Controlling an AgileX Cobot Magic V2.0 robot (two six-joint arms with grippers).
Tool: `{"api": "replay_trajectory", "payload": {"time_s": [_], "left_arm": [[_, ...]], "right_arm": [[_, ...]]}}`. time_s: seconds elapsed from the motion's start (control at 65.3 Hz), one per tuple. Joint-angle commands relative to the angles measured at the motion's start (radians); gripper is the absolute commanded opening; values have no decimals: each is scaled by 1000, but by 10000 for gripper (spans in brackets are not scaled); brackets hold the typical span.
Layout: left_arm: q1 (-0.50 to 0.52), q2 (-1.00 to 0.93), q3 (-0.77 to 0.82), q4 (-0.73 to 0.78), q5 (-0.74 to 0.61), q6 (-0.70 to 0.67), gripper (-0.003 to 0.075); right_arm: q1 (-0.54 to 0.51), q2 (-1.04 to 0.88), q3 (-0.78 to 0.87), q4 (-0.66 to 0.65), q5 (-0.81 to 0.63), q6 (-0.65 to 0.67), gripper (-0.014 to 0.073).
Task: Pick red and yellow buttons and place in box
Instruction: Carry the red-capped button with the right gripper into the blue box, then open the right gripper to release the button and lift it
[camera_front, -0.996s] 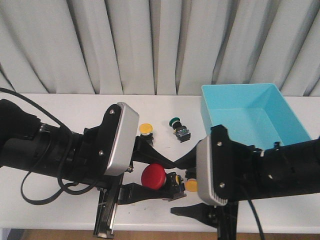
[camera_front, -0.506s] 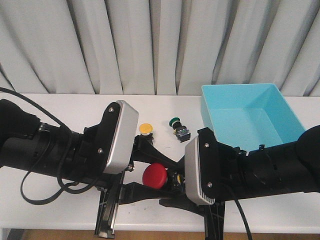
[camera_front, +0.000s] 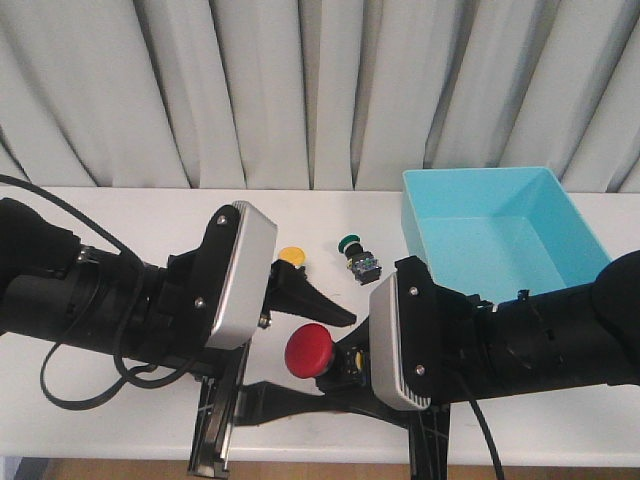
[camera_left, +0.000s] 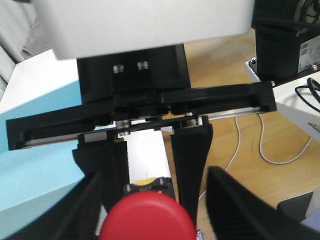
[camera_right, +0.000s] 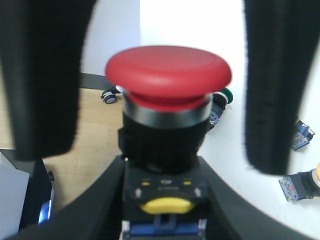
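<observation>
I have the red button (camera_front: 308, 349) pinched by its black body in my right claw (camera_front: 345, 368), near the table's front edge and left of the blue box (camera_front: 500, 232), while my left claw (camera_front: 305, 345) straddles it spread wide, so a bump there could knock it loose.

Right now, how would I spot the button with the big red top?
Find the turquoise box on the table's right, then look left to where the two black arms meet at the near edge. The red button sits between them, its cap far wider than the yellow button's.
</observation>
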Motion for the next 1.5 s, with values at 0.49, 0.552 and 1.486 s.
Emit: {"api": "replay_trajectory", "payload": {"time_s": [0.49, 0.552, 1.486], "left_arm": [[-1, -27, -22, 520, -347, -544, 575], [-1, -27, -22, 543, -348, -570, 568], [-1, -27, -22, 553, -328, -582, 554]], "right_arm": [[-243, -77, -89, -780, -179, 1228, 175], [-314, -44, -133, -877, -132, 1398, 177], [-489, 660, -633, -1130, 171, 1823, 225]]}}
